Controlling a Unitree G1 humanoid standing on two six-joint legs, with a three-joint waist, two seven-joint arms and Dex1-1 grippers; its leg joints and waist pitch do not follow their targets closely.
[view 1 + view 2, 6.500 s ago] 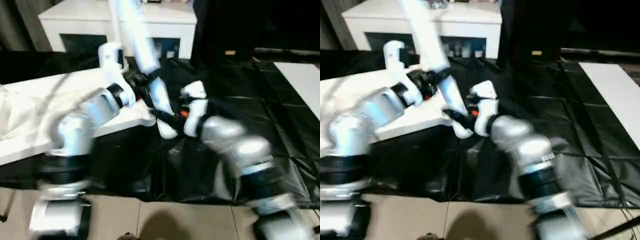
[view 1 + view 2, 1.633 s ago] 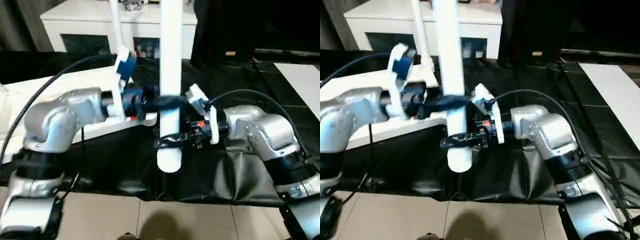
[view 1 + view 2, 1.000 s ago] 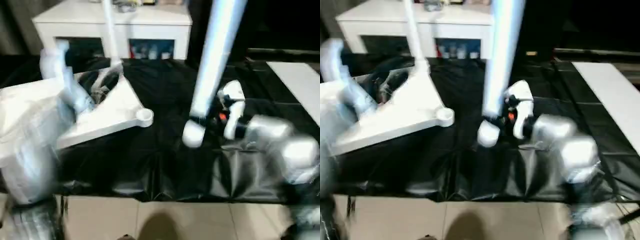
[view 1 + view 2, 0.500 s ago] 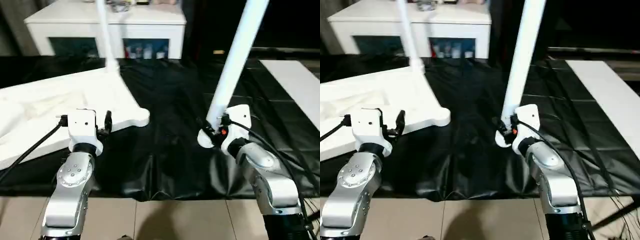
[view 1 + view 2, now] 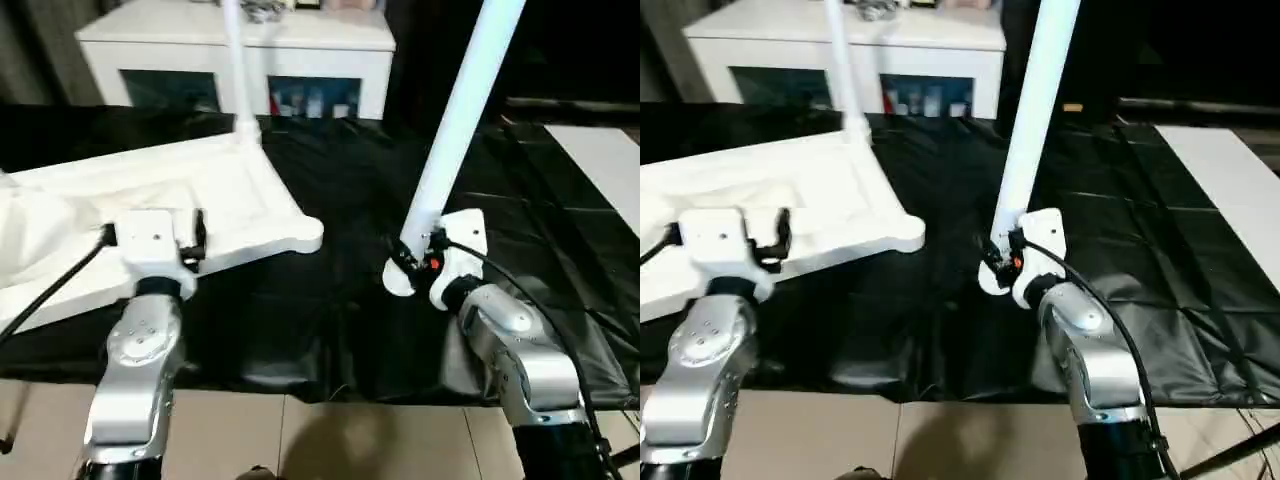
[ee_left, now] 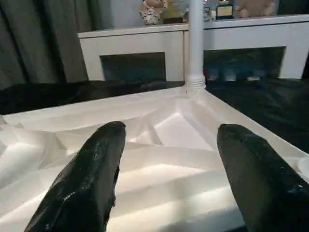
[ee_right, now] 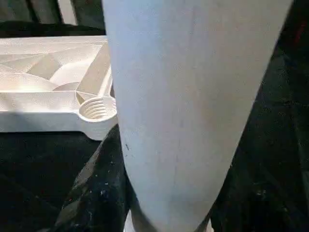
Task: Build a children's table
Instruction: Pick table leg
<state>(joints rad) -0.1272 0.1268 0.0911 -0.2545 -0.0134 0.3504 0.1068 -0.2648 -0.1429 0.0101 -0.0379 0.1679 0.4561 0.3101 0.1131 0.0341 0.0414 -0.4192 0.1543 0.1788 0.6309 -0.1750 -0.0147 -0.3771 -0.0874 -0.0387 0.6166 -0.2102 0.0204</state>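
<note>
The white table top (image 5: 150,200) lies upside down on the black sheet, ribbed underside up. One white leg (image 5: 240,70) stands upright in its far corner. The threaded socket (image 5: 305,238) at its near right corner has nothing in it, as the right wrist view also shows (image 7: 98,108). My right gripper (image 5: 405,262) is shut on a loose white leg (image 5: 460,110) near its lower end. That leg leans up and to the right, about a hand's width right of the socket. My left gripper (image 6: 169,183) is open, just before the top's near edge, holding nothing.
A white cabinet (image 5: 300,40) with dark glass doors stands behind the sheet. The black sheet (image 5: 340,180) covers a raised table, with a white board (image 5: 600,160) at the far right. Beige tiles (image 5: 300,440) run along the front edge. Dark curtains (image 6: 43,43) hang at the back left.
Both grippers held the leg leaning up and to the left in the middle 1.6 s ago. My left gripper let go and drew back left to the top's near edge; the right carried the leg rightward, now tilted to the right.
</note>
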